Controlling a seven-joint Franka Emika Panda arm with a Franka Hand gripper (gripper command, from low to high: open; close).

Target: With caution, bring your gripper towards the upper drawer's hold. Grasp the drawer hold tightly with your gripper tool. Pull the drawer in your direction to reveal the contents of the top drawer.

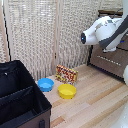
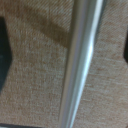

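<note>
In the wrist view the drawer hold (image 2: pixel 80 60), a straight silver bar, runs across the picture very close to the camera, in front of the brown top drawer (image 2: pixel 35 85). My gripper (image 2: pixel 65 52) is open. One dark finger (image 2: pixel 2 55) stands on one side of the bar and the other finger (image 2: pixel 125 50) on the other side, both apart from it. In the exterior view the bulky white arm (image 1: pixel 102 31) reaches to the brown dresser (image 1: pixel 107 65) at the exterior view's right. The gripper itself is hidden there behind the arm.
A brown drawer front with a silver bar (image 1: pixel 108 59) shows below the arm. On the wooden surface lie a blue bowl (image 1: pixel 45 84), a yellow bowl (image 1: pixel 67 91) and a red patterned box (image 1: pixel 66 74). A black case (image 1: pixel 20 100) stands at the exterior view's lower left. A beige woven screen stands behind.
</note>
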